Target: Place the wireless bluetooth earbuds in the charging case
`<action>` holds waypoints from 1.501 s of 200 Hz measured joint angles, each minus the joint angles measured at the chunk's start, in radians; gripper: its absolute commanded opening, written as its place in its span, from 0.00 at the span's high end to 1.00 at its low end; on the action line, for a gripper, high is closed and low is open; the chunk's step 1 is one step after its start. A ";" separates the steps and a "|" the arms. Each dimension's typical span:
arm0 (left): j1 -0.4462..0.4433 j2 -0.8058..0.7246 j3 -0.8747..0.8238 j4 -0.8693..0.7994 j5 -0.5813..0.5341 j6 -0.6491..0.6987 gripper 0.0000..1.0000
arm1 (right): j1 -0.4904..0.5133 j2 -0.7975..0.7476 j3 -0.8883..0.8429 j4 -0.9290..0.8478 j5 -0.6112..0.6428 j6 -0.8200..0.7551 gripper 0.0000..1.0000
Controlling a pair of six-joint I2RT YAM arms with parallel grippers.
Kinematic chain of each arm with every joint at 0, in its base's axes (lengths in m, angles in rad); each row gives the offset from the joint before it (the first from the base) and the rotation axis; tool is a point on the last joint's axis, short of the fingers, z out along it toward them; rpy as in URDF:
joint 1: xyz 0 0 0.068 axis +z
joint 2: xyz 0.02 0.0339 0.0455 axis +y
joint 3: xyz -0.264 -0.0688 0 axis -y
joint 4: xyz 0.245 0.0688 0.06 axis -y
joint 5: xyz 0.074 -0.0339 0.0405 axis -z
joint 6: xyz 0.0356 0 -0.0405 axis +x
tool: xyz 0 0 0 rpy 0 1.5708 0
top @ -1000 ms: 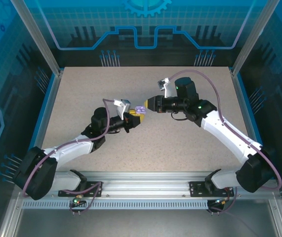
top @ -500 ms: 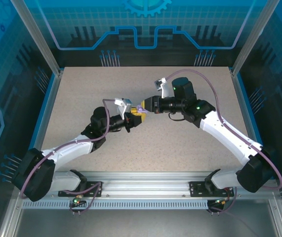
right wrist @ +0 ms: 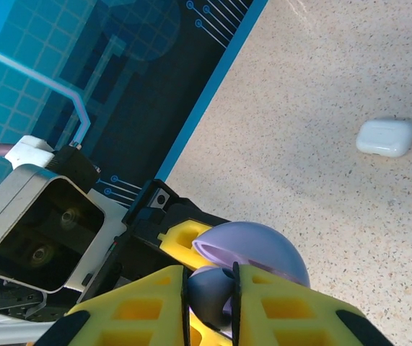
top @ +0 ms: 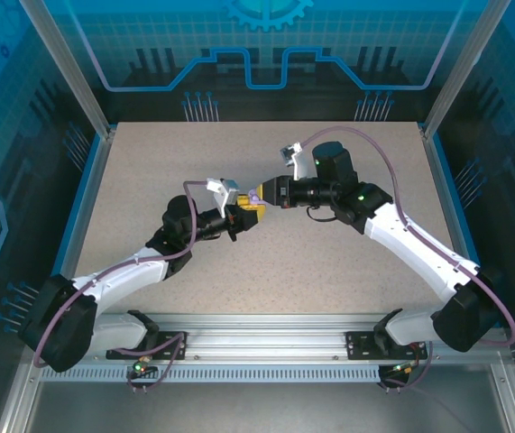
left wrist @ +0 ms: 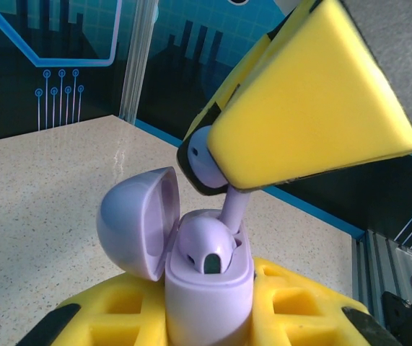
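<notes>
The lavender charging case (left wrist: 209, 295) stands upright with its lid (left wrist: 133, 223) hinged open to the left. My left gripper (left wrist: 209, 321) is shut on its body. One earbud (left wrist: 206, 241) sits in the case. A second earbud (left wrist: 207, 155) is pinched by its head in my right gripper (right wrist: 209, 303), which is shut on it. That earbud's stem (left wrist: 234, 205) reaches down into the case's right-hand slot. From above, the two grippers meet at mid-table, the left gripper (top: 244, 215) to the left of the right gripper (top: 259, 195), with the case (top: 252, 203) between them.
A white closed case (right wrist: 386, 137) lies on the speckled table (right wrist: 335, 216) some way beyond the grippers. The left wrist camera (right wrist: 43, 238) sits close to the right gripper's left side. Blue walls and metal posts ring the table.
The right gripper has shifted slightly left with its earbud, at the case. The left gripper has shifted slightly up and left with the case.
</notes>
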 measured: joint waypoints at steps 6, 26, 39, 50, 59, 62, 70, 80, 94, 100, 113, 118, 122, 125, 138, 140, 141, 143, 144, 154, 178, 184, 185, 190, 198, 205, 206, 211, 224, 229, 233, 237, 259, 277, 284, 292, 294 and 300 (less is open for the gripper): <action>0.000 0.000 0.000 0.001 -0.002 0.000 0.87 | 0.000 0.000 0.001 0.000 0.000 0.000 0.79; 0.000 0.000 0.000 0.001 -0.011 0.000 0.87 | 0.003 0.000 0.005 -0.006 0.016 -0.003 0.79; 0.000 0.000 0.000 0.002 -0.015 0.000 0.87 | 0.005 0.000 0.008 -0.015 0.023 -0.008 0.77; 0.000 -0.001 0.000 0.004 -0.018 0.000 0.87 | 0.006 0.000 0.011 -0.024 0.033 -0.014 0.75; 0.000 -0.002 0.000 0.005 -0.019 0.000 0.87 | 0.006 0.000 0.014 -0.029 0.040 -0.018 0.74; 0.000 -0.002 0.000 0.005 -0.019 0.000 0.87 | 0.006 0.000 0.015 -0.031 0.042 -0.020 0.74; 0.000 -0.003 0.000 0.006 -0.019 0.000 0.87 | 0.006 0.000 0.018 -0.034 0.045 -0.023 0.72; 0.000 -0.003 0.000 0.009 -0.019 -0.003 0.87 | 0.008 0.000 0.022 -0.040 0.051 -0.026 0.68; 0.000 -0.005 0.000 0.016 -0.019 -0.008 0.87 | 0.012 0.000 0.025 -0.047 0.061 -0.035 0.64; 0.000 -0.005 0.000 0.016 -0.019 -0.011 0.87 | 0.014 0.000 0.026 -0.051 0.064 -0.038 0.64; 0.000 -0.005 0.000 0.018 -0.018 -0.018 0.87 | 0.018 0.000 0.028 -0.062 0.069 -0.042 0.61; 0.000 -0.005 0.000 0.016 -0.018 -0.019 0.87 | 0.018 0.001 0.030 -0.065 0.070 -0.045 0.61; 0.000 -0.005 0.000 0.016 -0.018 -0.019 0.87 | 0.019 0.001 0.032 -0.069 0.071 -0.047 0.60; 0.000 -0.005 0.000 0.016 -0.017 -0.019 0.87 | 0.019 0.001 0.034 -0.071 0.072 -0.047 0.59; 0.000 -0.005 0.004 0.015 -0.014 -0.019 0.87 | 0.021 0.002 0.043 -0.083 0.076 -0.052 0.57; 0.000 -0.005 0.005 0.015 -0.014 -0.019 0.87 | 0.021 0.002 0.045 -0.084 0.077 -0.053 0.57; 0.000 -0.005 0.006 0.015 -0.014 -0.019 0.87 | 0.021 0.002 0.045 -0.084 0.078 -0.054 0.57; 0.000 -0.005 0.006 0.014 -0.014 -0.020 0.87 | 0.022 0.002 0.045 -0.084 0.079 -0.054 0.57; 0.000 -0.005 0.007 0.015 -0.014 -0.019 0.87 | 0.022 0.002 0.047 -0.085 0.079 -0.055 0.57; 0.000 -0.005 0.010 0.015 -0.014 -0.020 0.87 | 0.024 0.002 0.054 -0.090 0.090 -0.058 0.55; 0.000 -0.006 0.013 0.014 -0.014 -0.019 0.87 | 0.032 0.001 0.065 -0.107 0.109 -0.074 0.46; 0.000 -0.005 0.013 0.011 -0.014 -0.018 0.87 | 0.035 0.001 0.067 -0.114 0.117 -0.080 0.43; 0.000 -0.005 0.013 0.010 -0.014 -0.018 0.87 | 0.035 0.001 0.068 -0.116 0.120 -0.078 0.42; 0.000 -0.006 0.013 0.007 -0.014 -0.018 0.87 | 0.037 0.000 0.070 -0.123 0.124 -0.087 0.40; 0.000 -0.009 0.013 0.000 -0.014 -0.017 0.87 | 0.039 -0.002 0.072 -0.134 0.138 -0.093 0.38; 0.000 -0.013 0.013 -0.007 -0.014 -0.016 0.87 | 0.040 -0.006 0.074 -0.150 0.154 -0.101 0.38; 0.000 -0.014 0.013 -0.008 -0.014 -0.015 0.87 | 0.040 -0.006 0.075 -0.151 0.156 -0.101 0.38; 0.000 -0.019 0.013 -0.012 -0.014 -0.014 0.87 | 0.042 -0.010 0.076 -0.160 0.170 -0.106 0.38; 0.000 -0.031 0.013 -0.023 -0.011 -0.001 0.87 | 0.043 -0.024 0.077 -0.184 0.206 -0.118 0.38; 0.000 -0.036 0.013 -0.030 -0.007 0.003 0.87 | 0.043 -0.032 0.077 -0.195 0.223 -0.124 0.38; 0.000 -0.040 0.013 -0.034 -0.005 0.006 0.87 | 0.043 -0.040 0.077 -0.203 0.237 -0.127 0.38; 0.000 -0.044 0.013 -0.039 -0.002 0.009 0.87 | 0.043 -0.046 0.077 -0.210 0.249 -0.130 0.38; 0.000 -0.064 0.013 -0.051 0.038 0.019 0.87 | 0.034 -0.080 0.077 -0.248 0.312 -0.142 0.38; 0.000 -0.072 0.013 -0.053 0.092 0.027 0.87 | -0.001 -0.089 0.074 -0.266 0.331 -0.143 0.40; 0.000 -0.073 0.014 -0.054 0.111 0.027 0.87 | -0.018 -0.089 0.066 -0.264 0.334 -0.143 0.40; 0.000 -0.073 0.016 -0.054 0.133 0.027 0.87 | -0.036 -0.089 0.054 -0.265 0.334 -0.143 0.40; -0.001 -0.073 0.017 -0.054 0.138 0.028 0.87 | -0.039 -0.089 0.051 -0.265 0.334 -0.143 0.40; -0.002 -0.073 0.019 -0.053 0.152 0.028 0.87 | -0.049 -0.088 0.040 -0.267 0.333 -0.143 0.40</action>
